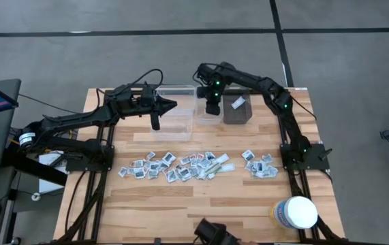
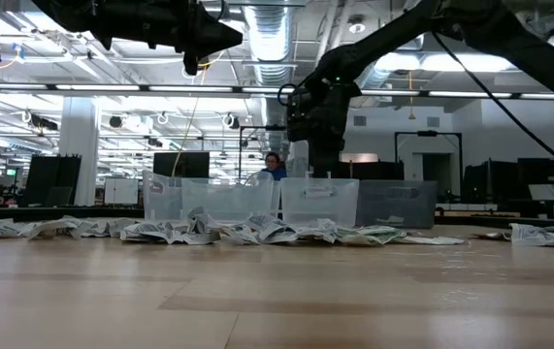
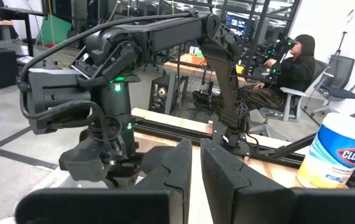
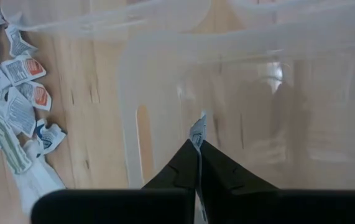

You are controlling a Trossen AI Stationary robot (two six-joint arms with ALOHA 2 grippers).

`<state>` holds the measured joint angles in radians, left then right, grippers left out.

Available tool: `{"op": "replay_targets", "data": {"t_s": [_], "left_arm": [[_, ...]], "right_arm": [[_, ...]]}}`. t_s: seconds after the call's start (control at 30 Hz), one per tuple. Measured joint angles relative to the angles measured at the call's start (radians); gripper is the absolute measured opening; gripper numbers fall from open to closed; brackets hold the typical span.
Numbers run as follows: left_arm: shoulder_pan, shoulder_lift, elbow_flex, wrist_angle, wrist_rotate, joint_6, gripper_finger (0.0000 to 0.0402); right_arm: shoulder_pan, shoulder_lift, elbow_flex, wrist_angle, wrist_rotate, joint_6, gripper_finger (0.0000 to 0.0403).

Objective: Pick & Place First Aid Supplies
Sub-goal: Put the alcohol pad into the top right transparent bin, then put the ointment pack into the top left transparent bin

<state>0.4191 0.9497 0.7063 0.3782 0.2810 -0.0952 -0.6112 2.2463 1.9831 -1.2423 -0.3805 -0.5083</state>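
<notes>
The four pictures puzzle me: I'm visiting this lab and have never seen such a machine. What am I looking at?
Two dark robot arms work at a wooden table. One picture looks straight down, one looks level across the tabletop, and two come from cameras on the arms' wrists. Small first aid packets lie scattered in a row, with clear bins behind them and a white tub near the front edge. The right pincer is shut on one packet above a clear bin. The left pincer waits near the bins, holding nothing visible. A person sits in the room beyond.
</notes>
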Motion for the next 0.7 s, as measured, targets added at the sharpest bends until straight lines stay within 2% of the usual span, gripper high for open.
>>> {"op": "replay_targets", "data": {"t_s": [0.27,0.43,0.7], "left_arm": [[0.000,0.000,0.000,-0.002,0.000,0.000,0.0035],[0.000,0.000,0.000,-0.004,0.000,0.000,0.0035],[0.000,0.000,0.000,-0.005,0.000,0.004,0.0035]], "right_arm": [[0.011,0.000,0.000,0.006,0.007,0.000,0.0036],[0.015,0.000,0.000,0.024,0.064,0.001,0.0053],[0.016,0.000,0.000,0.037,0.101,0.000,0.0056]]}}
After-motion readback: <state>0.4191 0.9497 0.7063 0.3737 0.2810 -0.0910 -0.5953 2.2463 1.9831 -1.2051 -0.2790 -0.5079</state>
